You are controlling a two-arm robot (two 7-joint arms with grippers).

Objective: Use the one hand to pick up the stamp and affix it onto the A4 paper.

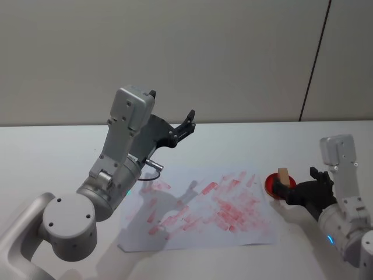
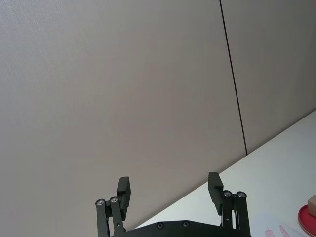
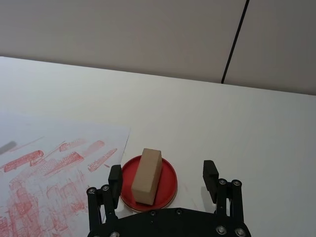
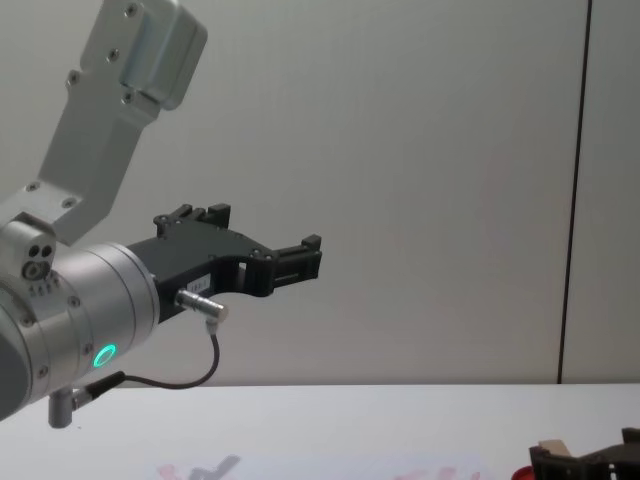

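Note:
The stamp (image 3: 147,174), a light tan wooden block, rests on a flat red round pad (image 3: 168,190) just off the right edge of the A4 paper (image 3: 54,138). My right gripper (image 3: 163,177) is open, low over the pad, with the stamp between its fingers and closer to one finger (image 3: 115,177); I see no contact. In the head view the stamp (image 1: 283,174) rises above the right gripper (image 1: 284,190), and the paper (image 1: 245,233) carries many red stamped marks. The left gripper (image 1: 182,123) is raised high over the table's far side, open and holding nothing.
The left arm's large silver wrist (image 1: 111,175) and black cable (image 4: 180,380) hang over the paper's left part. White table (image 1: 46,151) stretches around the sheet. A wall with a dark vertical seam (image 1: 315,64) stands behind the table.

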